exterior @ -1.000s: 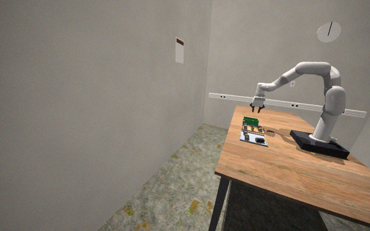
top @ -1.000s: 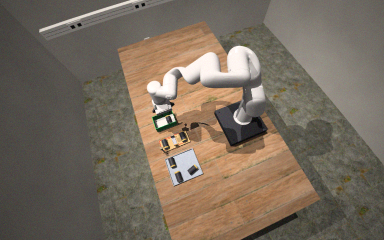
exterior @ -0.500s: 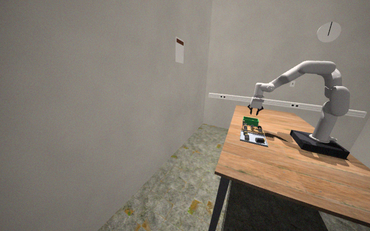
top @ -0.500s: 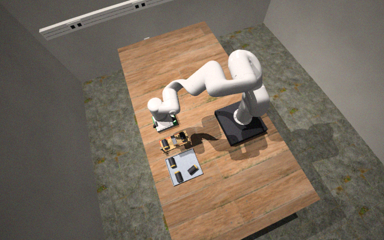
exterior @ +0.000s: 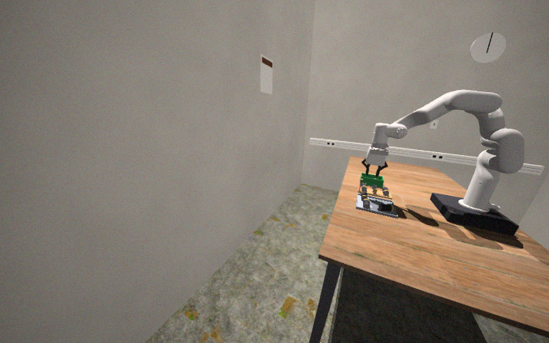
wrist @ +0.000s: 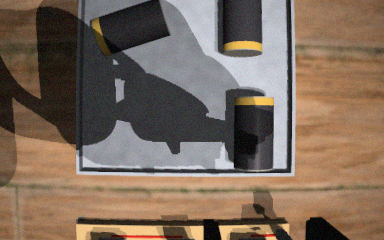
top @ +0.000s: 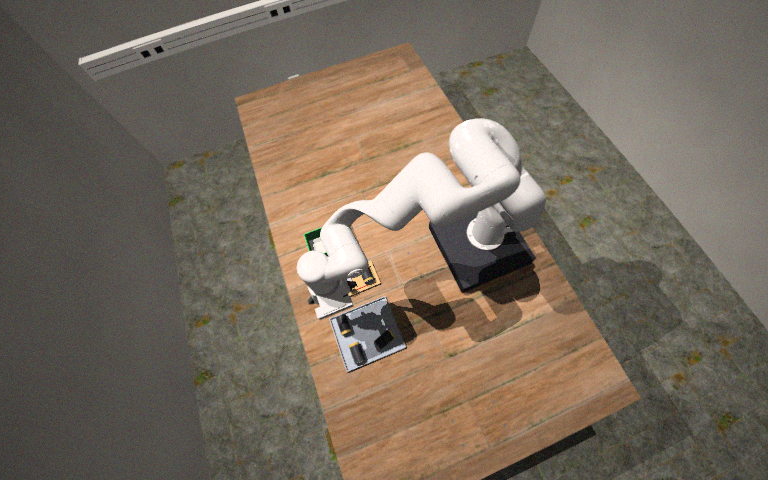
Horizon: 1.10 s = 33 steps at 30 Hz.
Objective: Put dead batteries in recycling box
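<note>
- The table (top: 495, 380) is carrying everything; it is a long wooden top, and I am standing on a dark base (top: 522, 256) near its right edge.
- My arm (top: 412, 190) is reaching from the base across the table toward the left edge, with the wrist bending down.
- The tray (wrist: 180, 167) is lying flat on the wood, grey-white with a dark border line. In the wrist view it is filling the upper part, and my shadow is falling across its middle.
- The board (top: 369, 279), the tan holder plate, is lying between the tray and the box. My wrist is covering most of it from above; in the wrist view only its near edge with red lines is showing at the bottom.
- The box (exterior: 372, 180), green, is standing upright on the table beyond the board, just under my fingers in the exterior view. I cannot tell from here what is lying inside.
- My gripper (exterior: 374, 171) is hanging above the board and box area, pointing down. The fingers are standing about half apart and nothing is between them.
- Three batteries are lying on the tray, dark with a yellow band: one (wrist: 130, 26) is tilted in the upper left corner, one (wrist: 242, 25) is straight at the top right, and one (wrist: 253, 132) is at the lower right, just beside the border.
</note>
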Motion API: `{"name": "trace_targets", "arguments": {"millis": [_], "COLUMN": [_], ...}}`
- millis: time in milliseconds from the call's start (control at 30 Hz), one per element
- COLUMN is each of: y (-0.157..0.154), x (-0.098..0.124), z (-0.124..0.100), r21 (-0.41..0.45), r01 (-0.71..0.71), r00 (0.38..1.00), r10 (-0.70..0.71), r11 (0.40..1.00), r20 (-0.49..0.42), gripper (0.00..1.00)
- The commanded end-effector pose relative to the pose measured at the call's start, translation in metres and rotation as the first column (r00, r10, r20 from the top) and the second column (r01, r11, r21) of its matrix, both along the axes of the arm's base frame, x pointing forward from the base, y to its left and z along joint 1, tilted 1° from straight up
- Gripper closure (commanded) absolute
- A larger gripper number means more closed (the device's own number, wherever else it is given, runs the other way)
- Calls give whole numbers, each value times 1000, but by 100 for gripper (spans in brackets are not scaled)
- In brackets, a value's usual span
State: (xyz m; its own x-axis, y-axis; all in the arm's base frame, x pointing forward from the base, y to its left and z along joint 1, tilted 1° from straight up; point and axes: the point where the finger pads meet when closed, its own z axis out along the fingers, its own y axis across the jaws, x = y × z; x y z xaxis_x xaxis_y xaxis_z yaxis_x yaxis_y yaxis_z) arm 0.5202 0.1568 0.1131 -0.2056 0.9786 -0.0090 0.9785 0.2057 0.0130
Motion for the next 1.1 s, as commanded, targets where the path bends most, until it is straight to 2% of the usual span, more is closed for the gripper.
{"name": "trace_targets", "arguments": {"millis": [0, 167, 1067], "y": [43, 54, 54], "x": [7, 7, 7], "z": [1, 1, -3], "r21": [-4, -4, -4], "r01": [2, 2, 6], "r00": [1000, 1000, 1000], "r10": [-2, -2, -6], "r11": [1000, 1000, 1000], "r20": [1, 1, 1], "gripper": [49, 49, 49]}}
